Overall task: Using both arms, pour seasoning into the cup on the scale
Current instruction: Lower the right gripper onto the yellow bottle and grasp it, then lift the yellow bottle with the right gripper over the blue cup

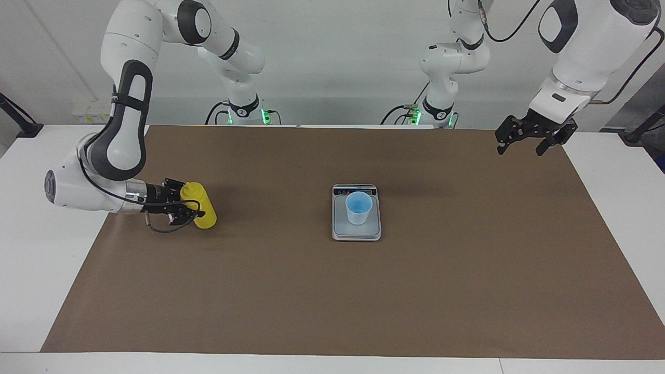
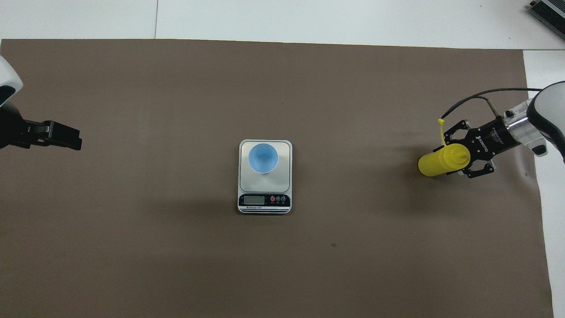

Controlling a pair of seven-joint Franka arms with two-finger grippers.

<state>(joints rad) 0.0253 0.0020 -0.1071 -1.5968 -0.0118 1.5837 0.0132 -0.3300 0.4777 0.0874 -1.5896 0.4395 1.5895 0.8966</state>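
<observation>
The yellow seasoning bottle stands low over the brown mat near the right arm's end of the table; it also shows in the overhead view. My right gripper comes in at a slant from above and is shut on the bottle's upper part, as the overhead view also shows. The bottle's tethered cap sticks out beside the nozzle. The light blue cup stands upright on the scale at the middle of the mat. My left gripper hangs open and empty in the air over the left arm's end of the mat.
The scale's display strip faces the robots. The brown mat covers most of the white table. A dark device lies at the table's corner farthest from the robots, at the right arm's end.
</observation>
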